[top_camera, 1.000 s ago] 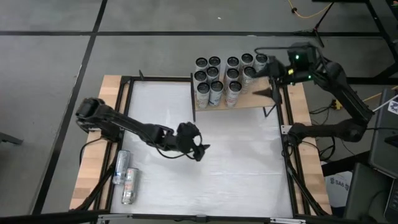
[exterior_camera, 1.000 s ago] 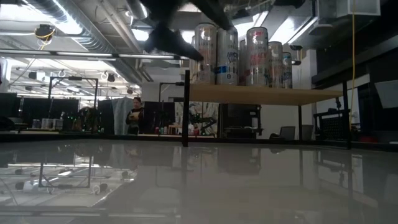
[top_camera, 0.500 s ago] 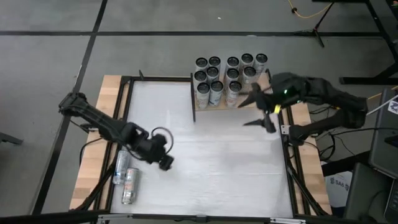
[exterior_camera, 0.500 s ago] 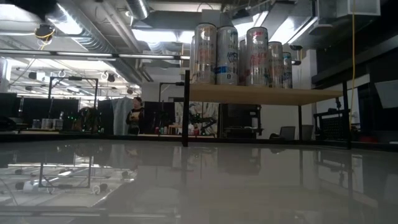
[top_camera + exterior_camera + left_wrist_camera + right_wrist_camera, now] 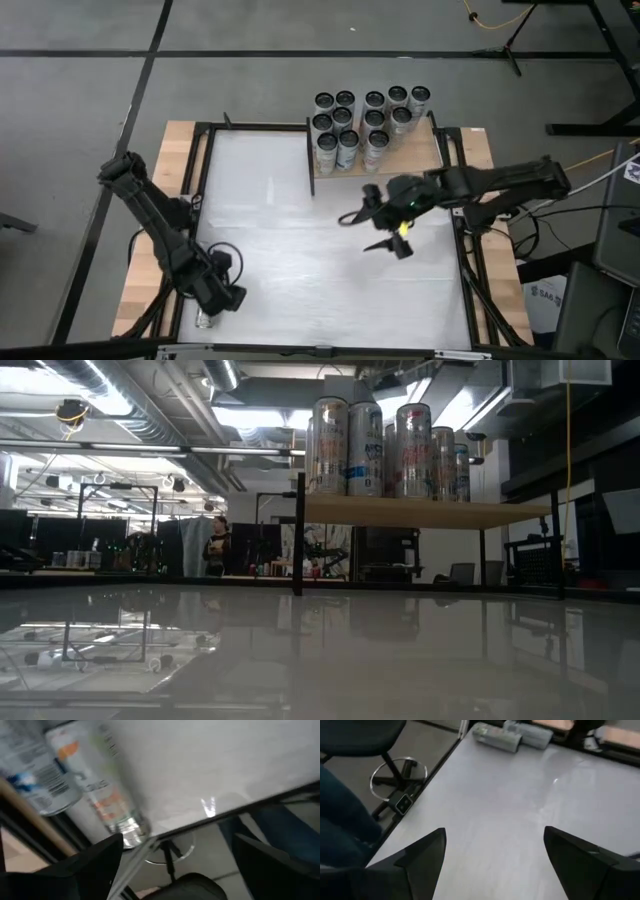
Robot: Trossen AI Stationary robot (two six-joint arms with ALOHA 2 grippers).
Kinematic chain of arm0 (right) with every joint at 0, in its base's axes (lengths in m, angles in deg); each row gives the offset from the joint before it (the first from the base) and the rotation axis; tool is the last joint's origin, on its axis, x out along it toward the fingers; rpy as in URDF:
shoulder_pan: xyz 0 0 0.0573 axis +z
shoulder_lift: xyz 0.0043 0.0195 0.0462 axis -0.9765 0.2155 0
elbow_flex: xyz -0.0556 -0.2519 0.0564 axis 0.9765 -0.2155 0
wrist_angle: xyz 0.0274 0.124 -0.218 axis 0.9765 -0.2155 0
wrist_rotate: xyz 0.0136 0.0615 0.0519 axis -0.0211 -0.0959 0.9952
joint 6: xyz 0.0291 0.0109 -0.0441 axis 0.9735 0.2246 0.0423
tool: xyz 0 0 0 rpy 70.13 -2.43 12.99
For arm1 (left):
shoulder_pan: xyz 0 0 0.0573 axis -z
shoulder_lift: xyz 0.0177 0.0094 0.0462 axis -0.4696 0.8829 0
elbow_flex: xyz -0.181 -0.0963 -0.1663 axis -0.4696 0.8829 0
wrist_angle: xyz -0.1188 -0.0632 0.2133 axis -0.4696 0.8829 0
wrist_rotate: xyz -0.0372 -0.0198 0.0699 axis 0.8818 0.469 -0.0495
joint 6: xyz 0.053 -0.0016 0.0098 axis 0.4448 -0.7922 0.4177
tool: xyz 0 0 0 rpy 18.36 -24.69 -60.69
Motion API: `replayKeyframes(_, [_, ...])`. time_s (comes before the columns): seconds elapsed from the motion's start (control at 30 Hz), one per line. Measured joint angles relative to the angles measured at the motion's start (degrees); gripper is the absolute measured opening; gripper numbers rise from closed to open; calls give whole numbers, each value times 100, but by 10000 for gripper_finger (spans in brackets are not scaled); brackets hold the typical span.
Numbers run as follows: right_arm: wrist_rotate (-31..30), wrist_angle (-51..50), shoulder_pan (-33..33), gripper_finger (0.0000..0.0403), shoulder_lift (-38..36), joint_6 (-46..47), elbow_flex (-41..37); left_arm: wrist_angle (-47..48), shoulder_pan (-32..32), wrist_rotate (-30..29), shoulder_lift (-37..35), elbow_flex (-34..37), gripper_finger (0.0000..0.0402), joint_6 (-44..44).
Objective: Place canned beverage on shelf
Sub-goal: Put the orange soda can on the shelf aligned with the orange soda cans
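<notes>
The white tabletop (image 5: pixel 330 260) is glossy — from table height it mirrors the ceiling lights and pipework of a big workshop, where a person (image 5: pixel 214 548) stands far back. The shelf (image 5: pixel 425 512) of pale wood sits at the far edge on black posts, upright cans (image 5: pixel 365 120) crowded on it. The left gripper (image 5: pixel 222 296) hangs at the near left corner, jaws spread wide, right over two cans lying on their sides (image 5: pixel 107 795) (empty-handed). The right gripper (image 5: pixel 385 225) hovers mid-table before the shelf, jaws parted, holding nothing — an office chair base (image 5: pixel 400 782) shows beyond the edge.
</notes>
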Motion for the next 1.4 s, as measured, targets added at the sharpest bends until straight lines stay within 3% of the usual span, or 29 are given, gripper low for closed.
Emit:
replayKeyframes(0.2, [-6, 294, 213, 324, 533, 0, -42, 13, 558, 34, 431, 0, 365, -603])
replayKeyframes(0.57, [6, 320, 209, 324, 1096, 0, -42, 27, 1048, 30, 1148, 0, 365, -815])
replayKeyframes(1.23, [17, 309, 204, 324, 1123, 0, -42, -202, 1240, -12, 2341, 0, 364, -756])
replayKeyframes(1.4, [17, 306, 204, 324, 1123, 0, -42, -306, 1212, -7, 2357, 0, 339, -763])
